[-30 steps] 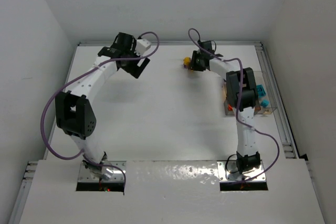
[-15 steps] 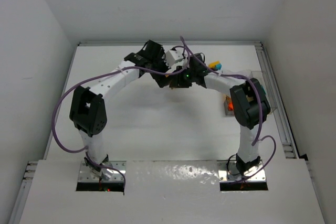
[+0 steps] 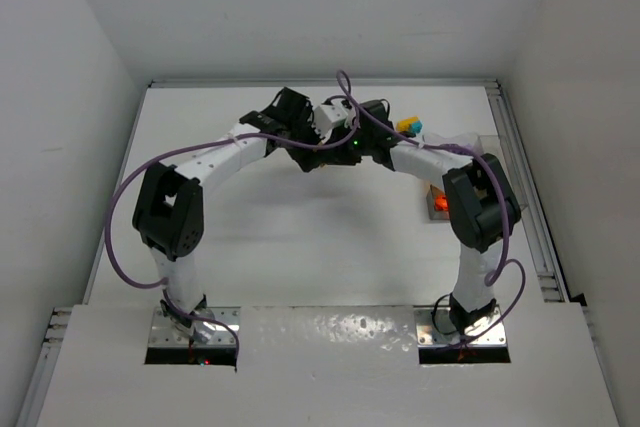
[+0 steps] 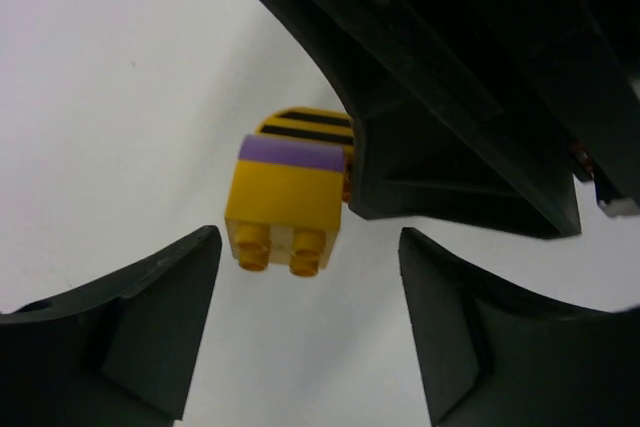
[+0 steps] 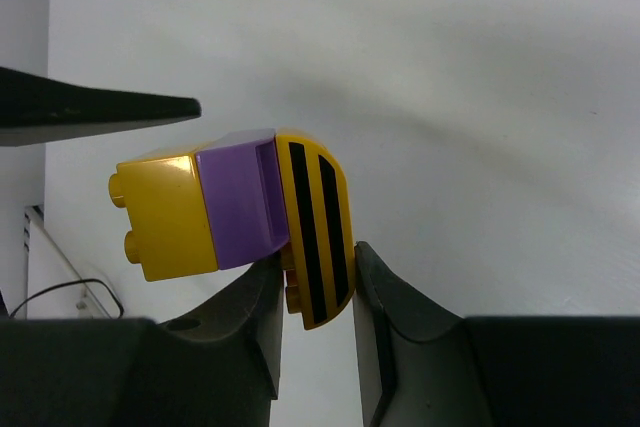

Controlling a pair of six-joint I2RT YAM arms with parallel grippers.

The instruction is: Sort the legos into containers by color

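My right gripper (image 5: 318,267) is shut on a clump of legos, pinching its yellow piece with black stripes (image 5: 315,232). A purple brick (image 5: 240,202) and a yellow brick (image 5: 165,217) stick out sideways from that piece. In the left wrist view the yellow brick (image 4: 283,212) hangs stud-end first between the tips of my left gripper (image 4: 308,247), which is open and touches neither side. The two grippers meet at the table's back middle (image 3: 330,145), where the clump is hidden from above. The containers (image 3: 438,205) peek out beside the right arm.
A yellow and teal lego clump (image 3: 408,126) lies on the table behind the right forearm. The right gripper's dark body (image 4: 450,127) fills the upper right of the left wrist view. A metal rail (image 3: 525,187) runs along the table's right edge.
The left arm swung right from the back left, and the right gripper carried the clump left to meet it. The left jaws have narrowed a little since half a second ago.
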